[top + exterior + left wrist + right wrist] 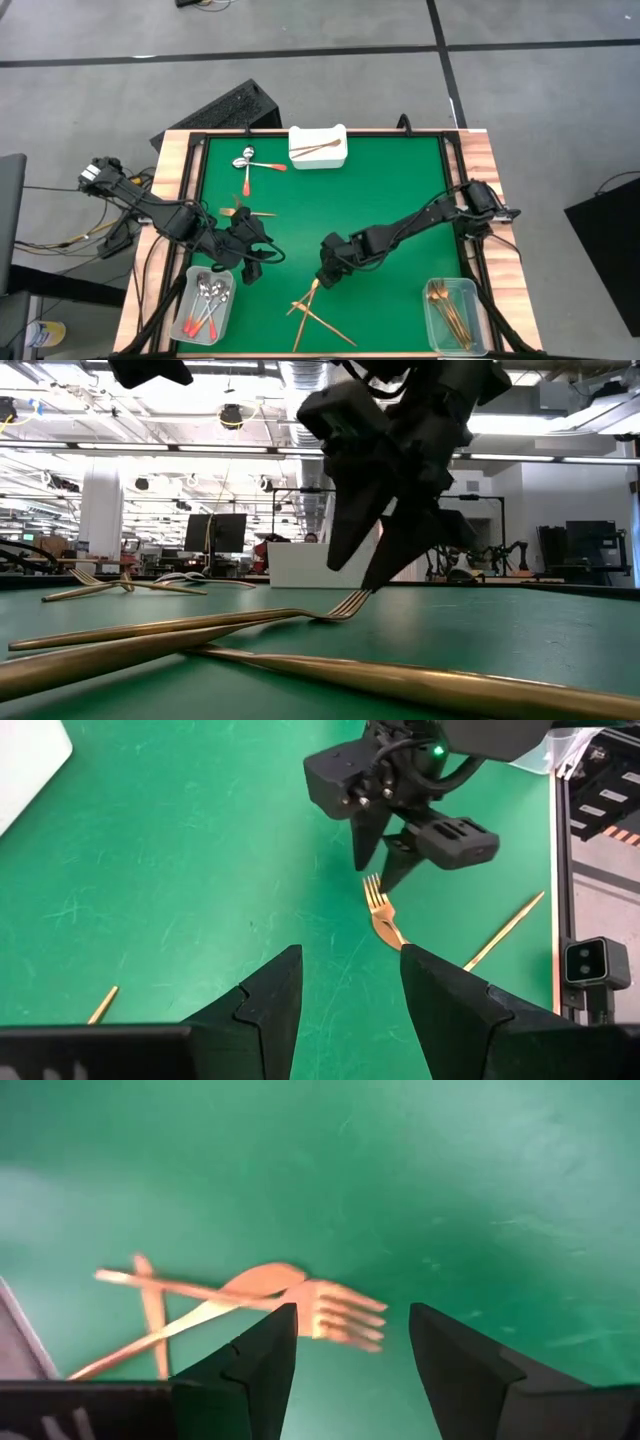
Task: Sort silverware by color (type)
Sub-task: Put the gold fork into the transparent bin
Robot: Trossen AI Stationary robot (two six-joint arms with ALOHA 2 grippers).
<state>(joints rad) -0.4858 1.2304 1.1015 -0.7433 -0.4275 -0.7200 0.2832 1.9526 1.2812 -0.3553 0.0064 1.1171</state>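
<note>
Felt-green matting (380, 190) is lying under the right gripper (322, 279), which is hovering, fingers parted and holding nothing, over crossed gold utensils (312, 312) in the high view. Low view is showing a slim, shiny gold fork (190, 625) lying flat (tines just below the dark fingertips). Left gripper (350, 985) is waiting open and empty nearby in its wrist view. Right wrist view is showing the tines between the fingers.

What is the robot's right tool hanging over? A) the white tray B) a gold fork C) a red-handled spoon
B: the right tool hangs open just above the tines of a gold fork lying on the green mat, seen under it in the left wrist view.
</note>
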